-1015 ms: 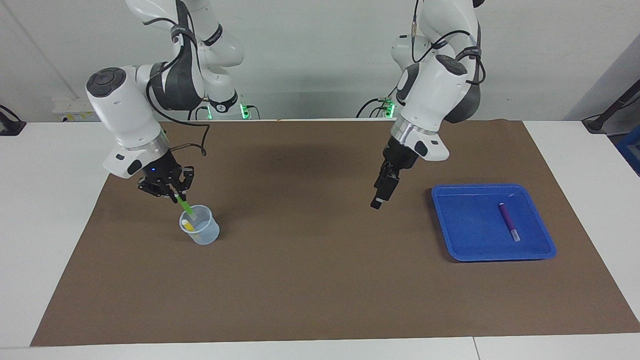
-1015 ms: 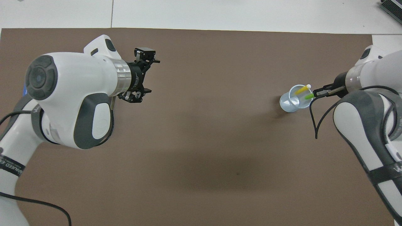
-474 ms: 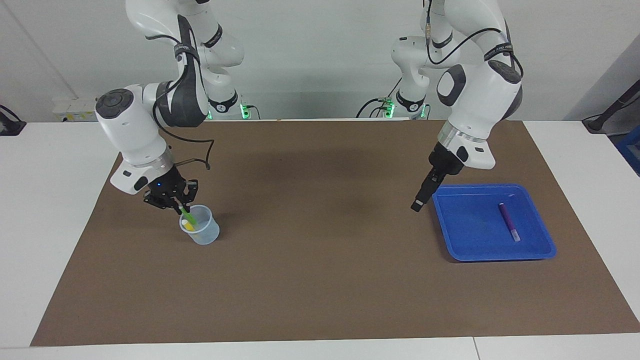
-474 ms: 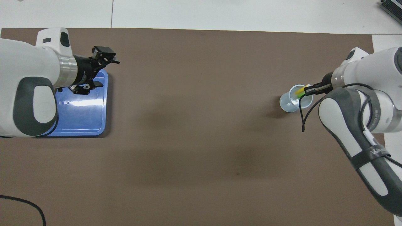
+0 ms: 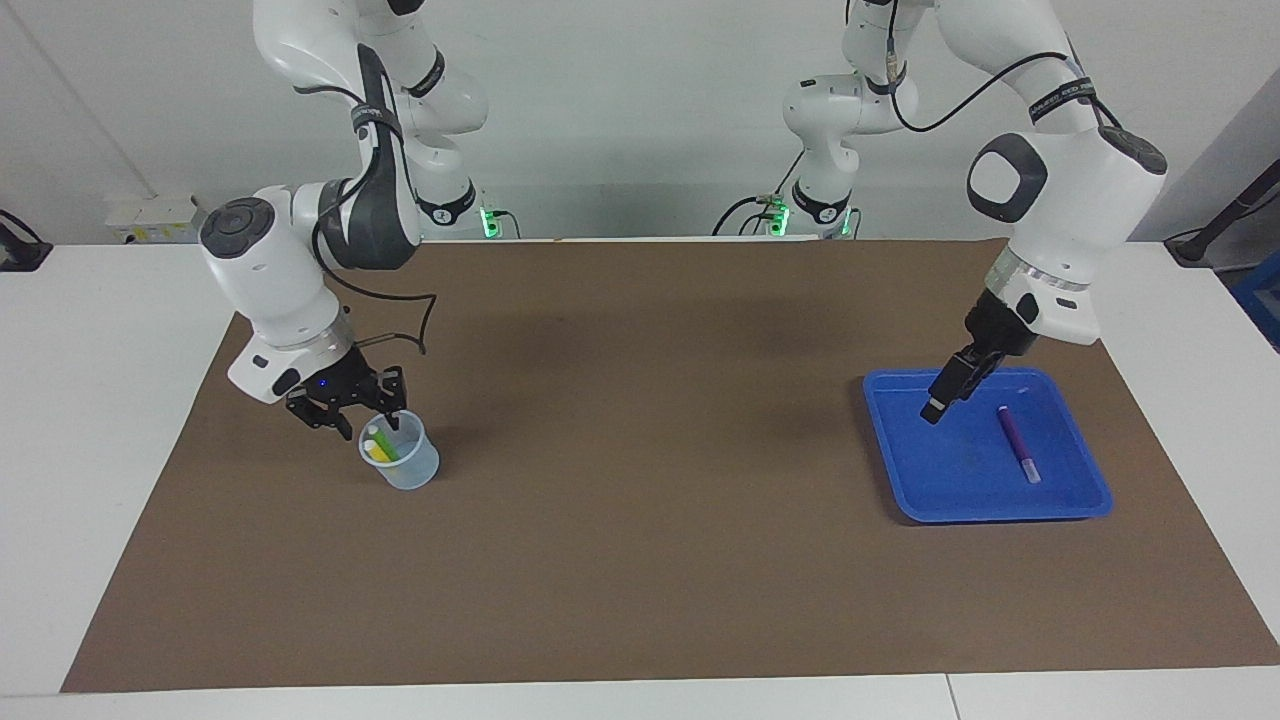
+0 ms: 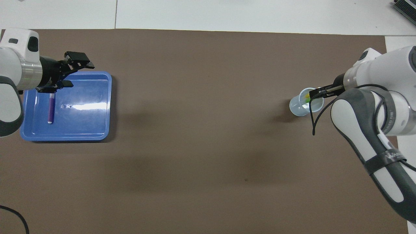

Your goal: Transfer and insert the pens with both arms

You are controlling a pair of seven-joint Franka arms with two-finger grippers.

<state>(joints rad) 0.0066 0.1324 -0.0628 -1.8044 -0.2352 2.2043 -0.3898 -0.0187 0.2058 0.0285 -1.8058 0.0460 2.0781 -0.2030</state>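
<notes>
Listener: Progress so far, please. Where are the pens?

Robot: Two of three are done. The yellow pen (image 5: 374,452) and the green pen (image 5: 385,441) stand slanted inside a small clear cup (image 5: 412,472) on the brown mat (image 5: 640,520) that covers the surface, toward my right arm's end. The purple pen (image 5: 1017,440) is the last one. It lies flat in a blue tray (image 5: 950,500) toward my left arm's end, untouched.

Listener: And your hands?

Robot: My right hand (image 5: 368,424) sits just over the cup's rim. Its fingertips are spread apart and grip nothing, and the green pen rests in the cup on its own. My left hand (image 5: 934,409) hangs over the tray, beside the purple pen and not touching it. Its fingers are apart and empty.

Listener: What remains?

Robot: As I judge it, one full round is left. I lift the purple pen with my left hand, pass it to my right, and drop it into the cup with the others.
</notes>
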